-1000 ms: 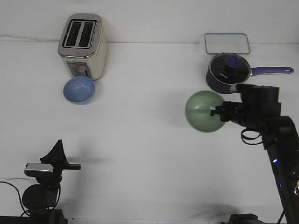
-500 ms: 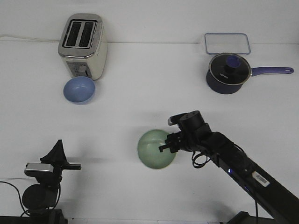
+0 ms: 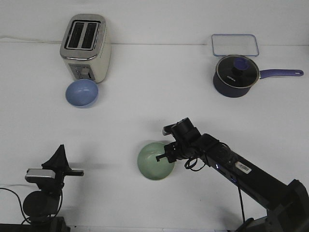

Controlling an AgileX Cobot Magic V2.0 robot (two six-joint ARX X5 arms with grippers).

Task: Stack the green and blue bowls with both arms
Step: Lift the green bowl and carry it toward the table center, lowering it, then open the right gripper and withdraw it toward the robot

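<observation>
The pale green bowl (image 3: 153, 162) is low over or on the table at front centre, and I cannot tell if it touches. My right gripper (image 3: 162, 156) is shut on its right rim, with the arm reaching in from the lower right. The light blue bowl (image 3: 82, 93) sits upright at the back left, just in front of the toaster and far from both grippers. My left gripper (image 3: 60, 157) rests at the front left corner, fingers pointing away. It is empty and seen edge-on, so its opening does not show.
A cream toaster (image 3: 86, 47) stands at the back left. A dark blue lidded saucepan (image 3: 234, 76) with its handle pointing right stands at the back right. A clear rectangular container (image 3: 234, 45) lies behind it.
My right arm has carried the green bowl from beside the saucepan forward and left to front centre, and lower. The left arm and the blue bowl have not moved.
</observation>
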